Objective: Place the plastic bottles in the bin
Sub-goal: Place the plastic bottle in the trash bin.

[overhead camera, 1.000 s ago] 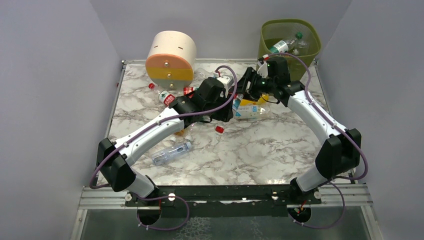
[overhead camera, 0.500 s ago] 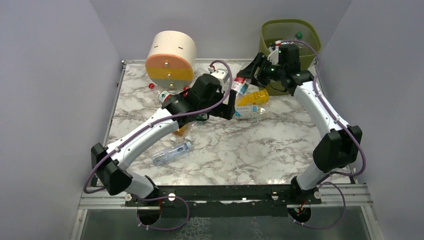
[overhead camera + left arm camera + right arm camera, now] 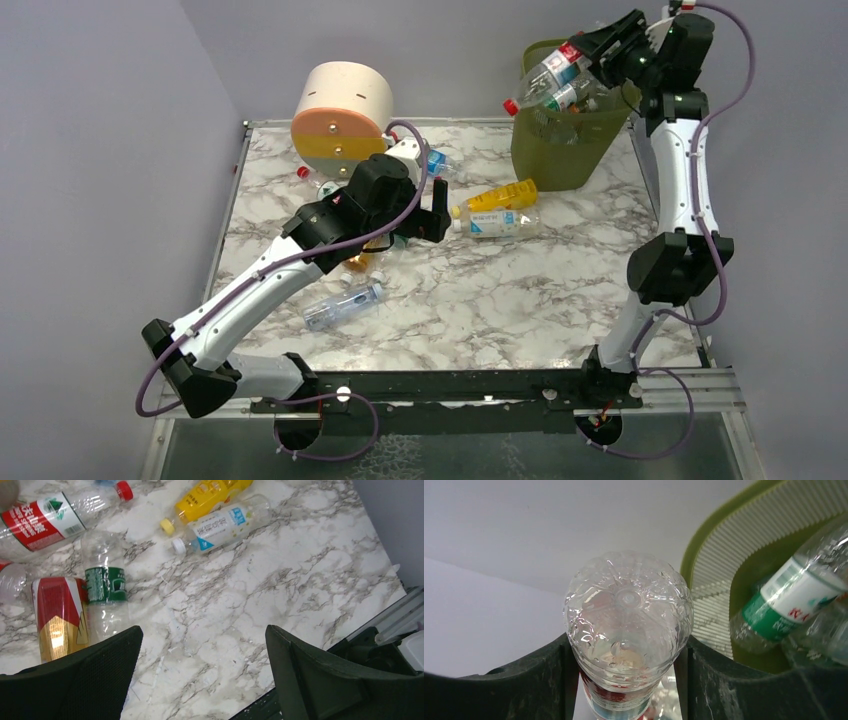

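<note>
1. Drawn back since a second ago, our left gripper (image 3: 202,635) hangs wide and empty over loose plastic bottles (image 3: 105,585).
2. Farther off, our right gripper (image 3: 592,45) clamps a clear bottle (image 3: 545,78), cap down at the rim of the bin (image 3: 560,160); we should centre it over the mouth before releasing.

White Chinese characters were printed on the red-label bottle (image 3: 42,522), blue ones on the white-label bottle (image 3: 222,527), and red ones on the green-banded bottle (image 3: 791,605). None could be read with certainty. No numbers were legible.
</note>
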Robot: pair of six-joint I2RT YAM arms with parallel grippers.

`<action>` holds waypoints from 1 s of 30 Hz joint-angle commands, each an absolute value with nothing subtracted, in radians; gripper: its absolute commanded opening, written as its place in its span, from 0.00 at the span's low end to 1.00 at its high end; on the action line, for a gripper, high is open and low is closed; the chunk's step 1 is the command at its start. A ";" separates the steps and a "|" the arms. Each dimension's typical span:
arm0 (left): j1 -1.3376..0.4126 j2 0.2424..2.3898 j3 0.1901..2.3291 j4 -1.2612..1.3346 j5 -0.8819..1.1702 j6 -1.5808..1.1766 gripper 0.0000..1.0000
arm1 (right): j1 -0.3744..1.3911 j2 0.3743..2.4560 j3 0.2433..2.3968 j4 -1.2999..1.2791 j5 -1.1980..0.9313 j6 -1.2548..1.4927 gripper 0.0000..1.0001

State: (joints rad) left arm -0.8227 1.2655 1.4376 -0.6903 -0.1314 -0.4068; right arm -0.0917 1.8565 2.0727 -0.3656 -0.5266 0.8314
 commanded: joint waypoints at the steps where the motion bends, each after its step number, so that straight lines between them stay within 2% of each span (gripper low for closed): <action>1: -0.812 1.224 1.378 -0.733 -0.167 -0.426 0.99 | -0.149 1.946 2.168 -0.272 -0.491 0.921 0.46; 13: -0.765 1.169 1.330 -0.791 -0.177 -0.433 0.99 | -0.268 2.062 2.245 -0.173 -0.468 0.961 0.47; 19: -0.755 1.178 1.343 -0.812 -0.182 -0.436 0.99 | -0.293 2.072 2.254 -0.223 -0.437 0.916 0.49; 21: -0.750 1.184 1.348 -0.830 -0.192 -0.441 0.99 | -0.296 2.070 2.249 -0.236 -0.436 0.894 0.57; 23: -0.734 1.196 1.361 -0.867 -0.201 -0.451 0.99 | -0.296 2.072 2.260 -0.272 -0.431 0.869 0.76; 24: -0.720 1.201 1.378 -0.890 -0.201 -0.459 0.99 | -0.296 2.072 2.264 -0.292 -0.432 0.854 0.81; 26: -0.694 1.201 1.382 -0.930 -0.200 -0.477 0.99 | -0.296 2.063 2.261 -0.319 -0.424 0.835 0.88; 30: -0.655 1.171 1.362 -0.949 -0.184 -0.508 0.99 | -0.296 2.036 2.243 -0.350 -0.424 0.804 0.91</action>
State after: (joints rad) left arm -0.6865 1.2007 1.3514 -0.8902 -0.1684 -0.4625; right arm -0.2951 2.0666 2.2242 -0.2920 -0.4507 0.8635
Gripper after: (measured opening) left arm 0.989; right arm 0.901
